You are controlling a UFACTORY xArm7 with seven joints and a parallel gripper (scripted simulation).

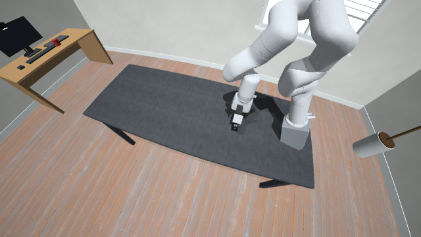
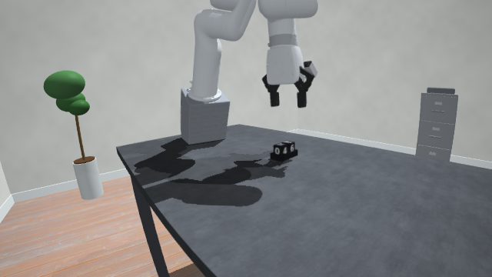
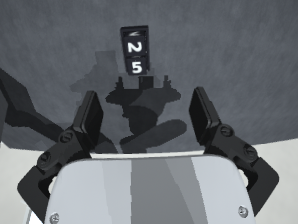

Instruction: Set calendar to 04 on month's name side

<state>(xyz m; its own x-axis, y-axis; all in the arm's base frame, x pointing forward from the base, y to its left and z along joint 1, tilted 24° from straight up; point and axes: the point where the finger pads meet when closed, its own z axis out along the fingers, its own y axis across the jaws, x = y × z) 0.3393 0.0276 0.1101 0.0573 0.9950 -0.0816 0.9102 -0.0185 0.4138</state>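
The black calendar tray (image 2: 284, 151) stands flat on the dark table with two black cubes side by side in it. In the exterior view the faces turned to the camera read about 0, 4 and 6; they are small and I cannot tell which face bears each digit. In the wrist view the calendar (image 3: 135, 51) lies ahead of the fingers, and the cubes' top faces show 2 and 5. My gripper (image 2: 286, 101) is open and empty, hanging well above the calendar. From the top view the gripper (image 1: 237, 116) partly covers the calendar (image 1: 234, 130).
The arm's grey base block (image 2: 204, 120) stands on the table behind and to the left of the calendar. The table's near-left edge (image 2: 154, 200) drops to the wooden floor. A potted plant (image 2: 77, 127) and a filing cabinet (image 2: 436, 125) stand off the table.
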